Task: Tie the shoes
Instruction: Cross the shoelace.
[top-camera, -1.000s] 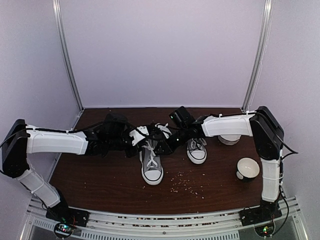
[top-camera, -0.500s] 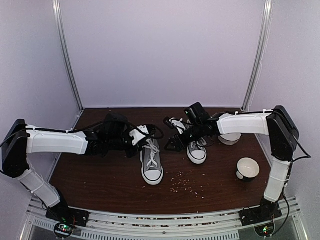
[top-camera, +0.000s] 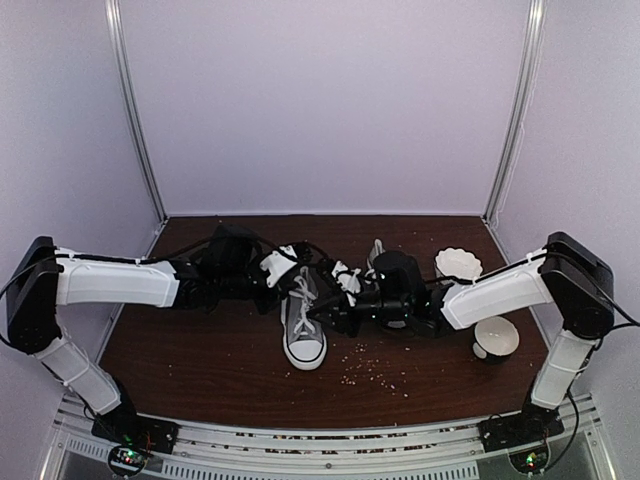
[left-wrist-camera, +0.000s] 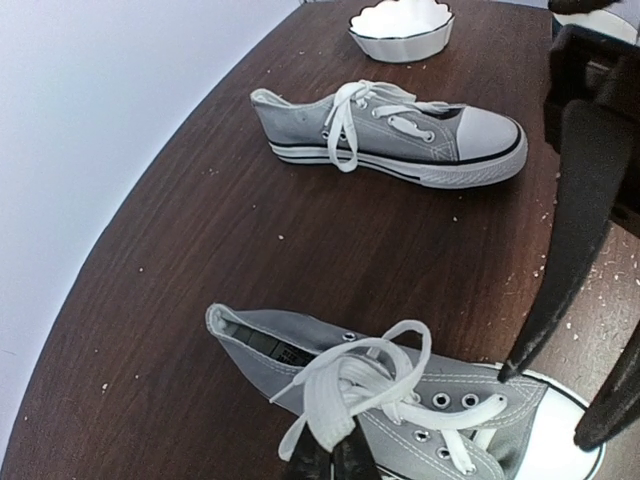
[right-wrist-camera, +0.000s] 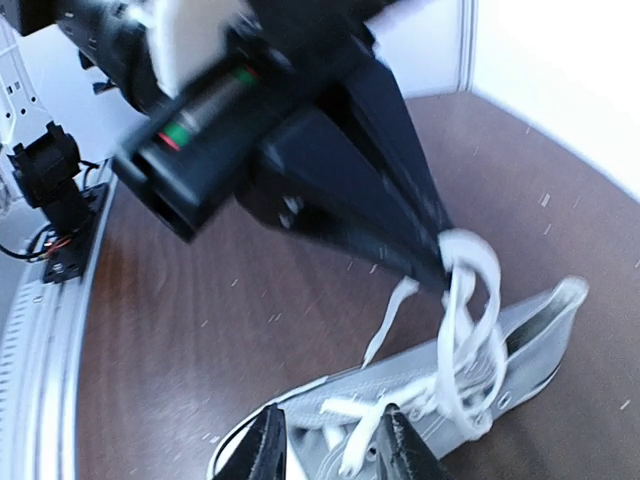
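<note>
Over the dark wooden table (top-camera: 200, 360), the right gripper (right-wrist-camera: 328, 440), jaws apart, has swung back to the white lace loops (left-wrist-camera: 350, 385) pinched by the left gripper (left-wrist-camera: 330, 462) just above the grey canvas sneaker (top-camera: 303, 340), seemingly to knot them.

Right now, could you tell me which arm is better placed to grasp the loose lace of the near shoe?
Right. The right gripper hangs open just above the near shoe, right over its lacing. The left gripper is shut on the lace loop, holding it up.
</note>
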